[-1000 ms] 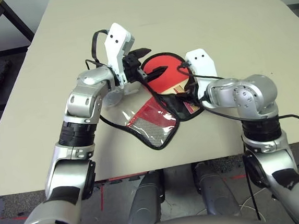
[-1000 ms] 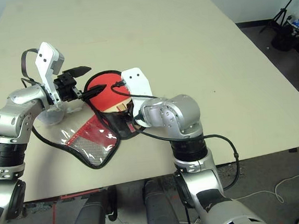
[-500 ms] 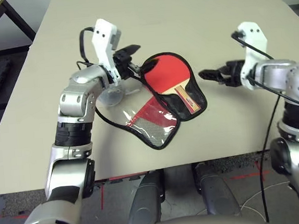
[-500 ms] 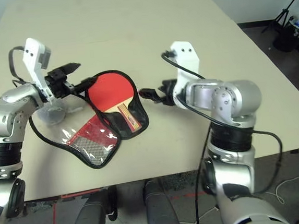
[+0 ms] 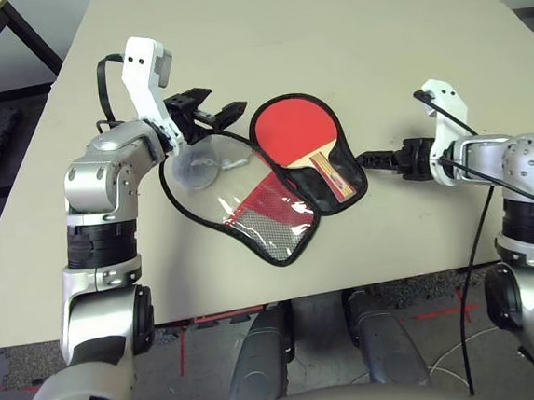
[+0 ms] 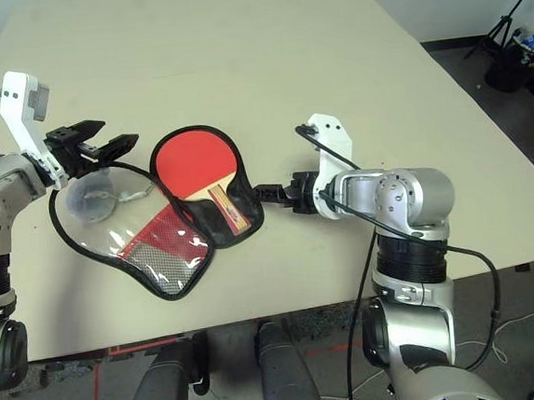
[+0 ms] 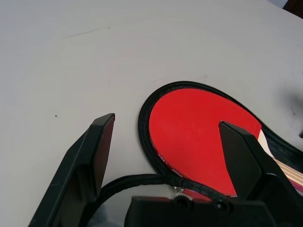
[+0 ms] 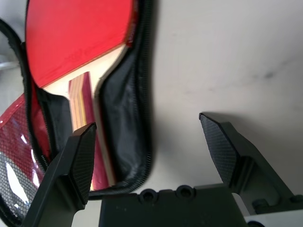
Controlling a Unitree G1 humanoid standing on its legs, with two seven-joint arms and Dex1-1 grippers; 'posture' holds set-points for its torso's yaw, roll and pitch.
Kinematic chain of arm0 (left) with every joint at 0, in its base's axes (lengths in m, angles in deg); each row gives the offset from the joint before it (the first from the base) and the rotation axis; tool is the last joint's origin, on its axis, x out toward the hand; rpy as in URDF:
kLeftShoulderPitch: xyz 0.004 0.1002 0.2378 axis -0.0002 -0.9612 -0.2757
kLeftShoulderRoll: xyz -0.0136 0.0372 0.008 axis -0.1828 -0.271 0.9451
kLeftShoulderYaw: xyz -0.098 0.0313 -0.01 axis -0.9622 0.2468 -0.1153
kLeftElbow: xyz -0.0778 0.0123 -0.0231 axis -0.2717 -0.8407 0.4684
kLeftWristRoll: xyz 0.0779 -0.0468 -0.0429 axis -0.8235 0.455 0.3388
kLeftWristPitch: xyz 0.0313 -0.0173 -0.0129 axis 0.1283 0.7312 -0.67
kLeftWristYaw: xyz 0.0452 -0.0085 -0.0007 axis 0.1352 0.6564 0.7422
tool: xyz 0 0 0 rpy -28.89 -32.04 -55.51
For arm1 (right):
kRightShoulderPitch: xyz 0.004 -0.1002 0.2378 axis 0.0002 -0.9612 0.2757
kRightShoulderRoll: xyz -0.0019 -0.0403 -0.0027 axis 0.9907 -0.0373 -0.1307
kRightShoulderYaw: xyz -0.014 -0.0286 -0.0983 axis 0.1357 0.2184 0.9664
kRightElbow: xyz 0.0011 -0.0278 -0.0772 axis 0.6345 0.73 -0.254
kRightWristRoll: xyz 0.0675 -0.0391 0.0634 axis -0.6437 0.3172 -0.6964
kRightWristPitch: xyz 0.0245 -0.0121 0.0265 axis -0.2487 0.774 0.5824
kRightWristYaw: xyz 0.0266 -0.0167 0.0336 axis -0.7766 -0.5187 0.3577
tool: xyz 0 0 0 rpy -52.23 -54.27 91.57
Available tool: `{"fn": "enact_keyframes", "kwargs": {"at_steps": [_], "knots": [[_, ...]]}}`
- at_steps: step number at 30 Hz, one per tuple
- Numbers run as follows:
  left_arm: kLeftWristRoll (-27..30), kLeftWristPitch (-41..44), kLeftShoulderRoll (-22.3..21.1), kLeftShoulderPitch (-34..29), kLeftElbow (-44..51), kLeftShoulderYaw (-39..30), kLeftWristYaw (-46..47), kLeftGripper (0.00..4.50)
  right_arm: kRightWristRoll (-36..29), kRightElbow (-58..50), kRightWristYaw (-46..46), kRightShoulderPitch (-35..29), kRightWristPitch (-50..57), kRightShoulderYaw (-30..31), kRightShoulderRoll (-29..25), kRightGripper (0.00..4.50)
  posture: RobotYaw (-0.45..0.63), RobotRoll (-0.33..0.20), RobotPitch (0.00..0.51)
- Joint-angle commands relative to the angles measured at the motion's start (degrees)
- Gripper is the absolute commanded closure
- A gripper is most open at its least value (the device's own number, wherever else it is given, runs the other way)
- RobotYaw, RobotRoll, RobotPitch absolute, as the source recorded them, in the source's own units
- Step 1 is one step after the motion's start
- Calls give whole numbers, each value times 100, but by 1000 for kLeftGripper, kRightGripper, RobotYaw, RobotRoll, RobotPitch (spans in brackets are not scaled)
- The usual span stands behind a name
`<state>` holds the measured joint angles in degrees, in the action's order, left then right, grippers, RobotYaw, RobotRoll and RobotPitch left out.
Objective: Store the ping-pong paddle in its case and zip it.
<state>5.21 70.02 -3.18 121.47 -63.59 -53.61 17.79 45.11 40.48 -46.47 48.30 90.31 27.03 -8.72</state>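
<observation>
The ping-pong paddle (image 5: 294, 130) lies red face up inside the black half of the open case (image 5: 348, 189), its striped handle (image 5: 332, 175) pointing toward me. The case's clear flap (image 5: 235, 207), with red panel and mesh, is spread flat to the left. My left gripper (image 5: 224, 104) hovers open above the flap's far edge, just left of the paddle head (image 7: 199, 127). My right gripper (image 5: 368, 160) is open, low over the table, at the case's right rim beside the handle (image 8: 83, 99). Nothing is between either pair of fingers.
The beige table (image 5: 346, 34) stretches far behind the case. Its front edge (image 5: 285, 297) runs close below the clear flap. A dark stand (image 6: 515, 38) is on the floor off the table's right side.
My right gripper let go of the paddle's handle, swung out right, and came back low to the case's right rim. My left gripper drew back left from the paddle head. The flap spread wider.
</observation>
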Motion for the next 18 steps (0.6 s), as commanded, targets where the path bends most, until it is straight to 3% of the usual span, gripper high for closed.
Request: {"fn": "enact_keyframes", "kwargs": {"at_steps": [1, 18], "knots": [[26, 59, -10, -93, 129, 83, 6, 0, 28, 256, 56, 89, -175, 238, 56, 12, 80, 0, 207], [67, 63, -32, -151, 285, 35, -6, 0, 91, 469, 268, 263, -508, 918, -2, 12, 106, 0, 208]]}}
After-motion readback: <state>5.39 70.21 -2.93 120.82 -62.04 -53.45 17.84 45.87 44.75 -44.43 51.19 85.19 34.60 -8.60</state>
